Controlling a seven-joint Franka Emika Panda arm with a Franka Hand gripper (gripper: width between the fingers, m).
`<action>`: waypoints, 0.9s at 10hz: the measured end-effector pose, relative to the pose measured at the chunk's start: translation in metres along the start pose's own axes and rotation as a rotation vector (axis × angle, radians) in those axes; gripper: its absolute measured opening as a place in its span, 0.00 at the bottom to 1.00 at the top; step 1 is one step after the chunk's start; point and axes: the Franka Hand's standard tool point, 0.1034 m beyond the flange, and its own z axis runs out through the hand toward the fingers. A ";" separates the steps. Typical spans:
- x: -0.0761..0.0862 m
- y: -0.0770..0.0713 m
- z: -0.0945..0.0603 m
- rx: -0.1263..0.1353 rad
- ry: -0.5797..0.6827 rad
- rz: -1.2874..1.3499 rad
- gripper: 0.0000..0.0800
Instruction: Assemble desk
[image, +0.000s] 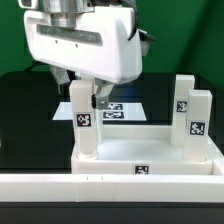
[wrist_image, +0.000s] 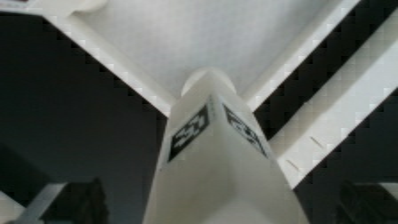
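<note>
We record one white desk top (image: 150, 160), a shallow tray-like panel lying flat on the dark worktop (image: 20, 110), a small gap away from the long white border wall (image: 110, 185) at the near edge of the exterior view. We count four white legs standing upright on that top: one tagged leg (image: 85, 120) at the corner toward the exterior view's left, another behind it, and two more, a farther leg (image: 183, 103) and a nearer leg (image: 198, 125), close together at the side toward the exterior view's right. We note the gripper (image: 85, 92) directly above the nearer left-hand leg, its jaws spread wide to either side of the leg's upper end, with no visible clamping on it. In the wrist view the same leg (wrist_image: 217, 150) rises toward the camera, its tags on two faces, with the top's raised rims (wrist_image: 285, 50) meeting behind it. Beyond the top lies the marker board (image: 122, 108), flat on the worktop.
</note>
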 end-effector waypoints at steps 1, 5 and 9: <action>-0.001 -0.001 0.000 -0.001 0.000 -0.089 0.81; -0.001 -0.001 0.000 -0.007 0.001 -0.350 0.81; -0.002 -0.002 0.001 -0.021 0.000 -0.625 0.80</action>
